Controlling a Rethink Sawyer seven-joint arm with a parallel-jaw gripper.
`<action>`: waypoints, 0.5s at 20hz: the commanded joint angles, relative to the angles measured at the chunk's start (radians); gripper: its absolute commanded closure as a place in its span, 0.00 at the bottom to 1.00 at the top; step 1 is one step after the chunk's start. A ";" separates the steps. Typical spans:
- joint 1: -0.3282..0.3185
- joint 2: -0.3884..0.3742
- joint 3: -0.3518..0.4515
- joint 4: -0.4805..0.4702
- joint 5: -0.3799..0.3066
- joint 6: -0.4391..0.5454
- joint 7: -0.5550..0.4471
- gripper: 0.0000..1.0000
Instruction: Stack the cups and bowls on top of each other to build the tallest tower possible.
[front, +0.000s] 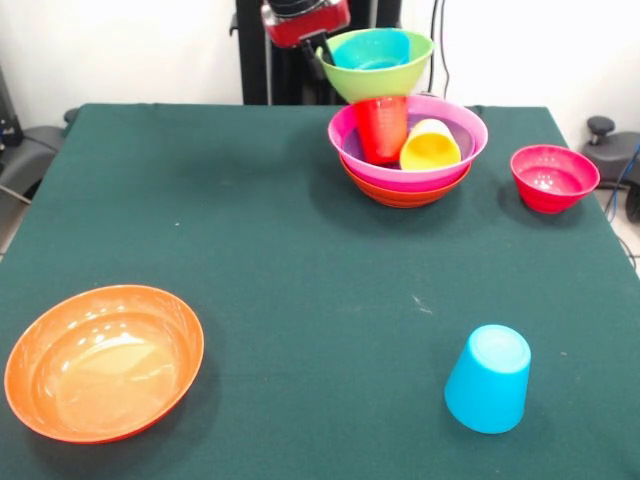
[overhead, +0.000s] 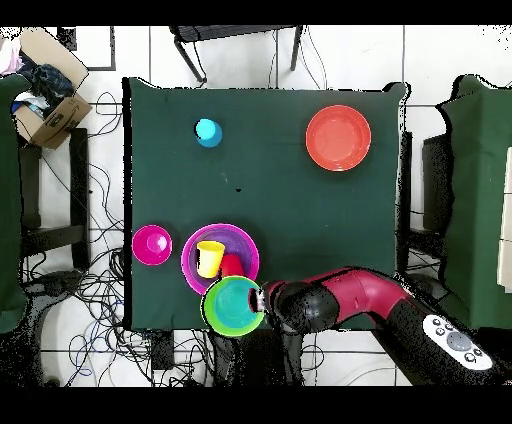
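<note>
The tool (front: 322, 45) pinches the rim of the lime green bowl (front: 385, 82) (a small blue bowl (front: 372, 50) nests inside), held above the tower (front: 408, 165). There the red cup (front: 381, 128) and yellow cup (front: 430, 146) sit in the magenta bowl (front: 460, 160). An orange bowl (front: 103, 362), light blue cup (front: 488, 379) and crimson bowl (front: 553, 178) stand apart on the bench (front: 300, 290).

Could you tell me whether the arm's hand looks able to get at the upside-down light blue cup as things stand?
Probably not straight away: the hand is holding the lime green bowl with a small blue bowl in it. The light blue cup itself stands alone on open table, nothing crowding it.
</note>
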 joint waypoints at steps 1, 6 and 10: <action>0.099 0.047 -0.020 -0.045 -0.073 -0.135 0.017 1.00; 0.088 0.004 -0.006 -0.019 -0.040 -0.124 0.005 1.00; 0.066 -0.040 0.017 -0.003 -0.010 -0.092 -0.017 1.00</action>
